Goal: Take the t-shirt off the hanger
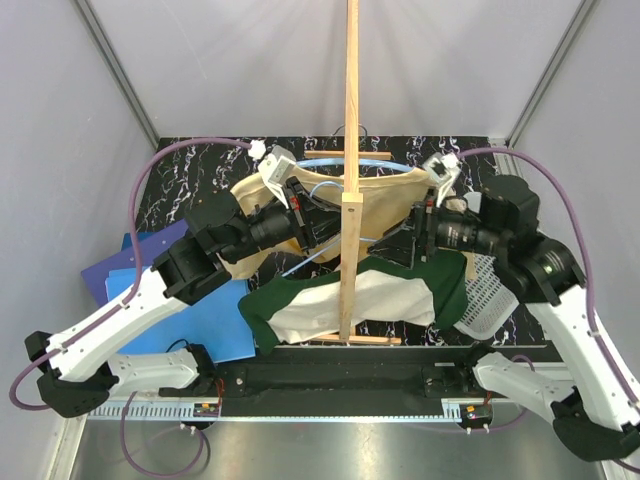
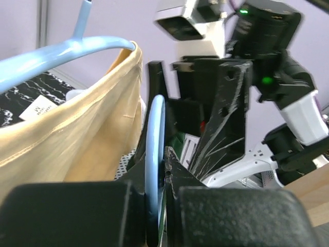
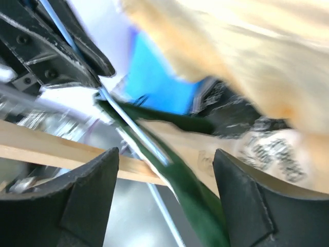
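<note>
A green-and-white t-shirt (image 1: 300, 300) hangs under the wooden stand's top beam on a thin light-blue hanger (image 1: 300, 265). My left gripper (image 1: 312, 228) is shut on that hanger's bar (image 2: 154, 164). My right gripper (image 1: 420, 235) is open. Its fingers (image 3: 90, 200) stand on either side of the green fabric (image 3: 200, 206) and the hanger wire (image 3: 139, 131) without closing on them. A tan t-shirt (image 1: 385, 200) hangs behind on a second light-blue hanger (image 2: 61, 51). It also shows in the right wrist view (image 3: 247, 51).
Blue folders (image 1: 200, 320) and a purple one (image 1: 110, 275) lie at the left. A white perforated basket (image 1: 490, 295) lies at the right under my right arm. The stand's wooden foot bar (image 3: 51, 154) runs far below the grippers.
</note>
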Controlling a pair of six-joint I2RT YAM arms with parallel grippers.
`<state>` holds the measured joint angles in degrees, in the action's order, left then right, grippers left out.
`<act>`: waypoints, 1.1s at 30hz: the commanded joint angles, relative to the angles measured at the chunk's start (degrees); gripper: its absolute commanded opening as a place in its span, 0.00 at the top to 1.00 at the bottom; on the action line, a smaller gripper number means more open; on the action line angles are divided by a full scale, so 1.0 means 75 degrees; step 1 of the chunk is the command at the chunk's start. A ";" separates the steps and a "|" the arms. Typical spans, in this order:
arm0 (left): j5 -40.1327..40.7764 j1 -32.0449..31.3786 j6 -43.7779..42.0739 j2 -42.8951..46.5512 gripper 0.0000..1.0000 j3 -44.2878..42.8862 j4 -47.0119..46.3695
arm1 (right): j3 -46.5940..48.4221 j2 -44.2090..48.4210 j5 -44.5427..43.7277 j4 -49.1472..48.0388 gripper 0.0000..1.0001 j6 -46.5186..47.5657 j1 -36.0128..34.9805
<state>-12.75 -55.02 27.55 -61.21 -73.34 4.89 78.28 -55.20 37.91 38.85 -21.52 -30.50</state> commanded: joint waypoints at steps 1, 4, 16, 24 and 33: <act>0.0470 0.0024 -0.0228 0.0275 1.00 -0.0393 -0.0019 | -0.0019 0.0773 -0.2369 0.0480 0.15 0.0256 -0.0046; 0.0458 0.0024 -0.0298 0.0275 1.00 -0.0440 0.0145 | -0.0148 0.1218 -0.3213 0.0515 0.13 0.0303 -0.0046; 0.0119 0.0036 -0.0474 0.0064 1.00 -0.0896 0.0216 | -0.0698 0.2320 -0.5627 0.1019 0.11 0.0245 -0.0058; -0.0362 0.0188 -0.0872 -0.0124 1.00 -0.1447 0.0789 | -0.1846 0.3948 -0.6123 0.0448 0.29 -0.0576 -0.0046; -0.1521 0.0773 -0.0943 -0.0100 1.00 -0.1600 0.0954 | -0.2854 0.4898 -0.5700 -0.0503 0.42 -0.0366 -0.0046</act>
<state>-18.28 -50.94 21.10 -62.41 -81.73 14.74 59.64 -19.62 -5.26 40.88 -24.45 -30.50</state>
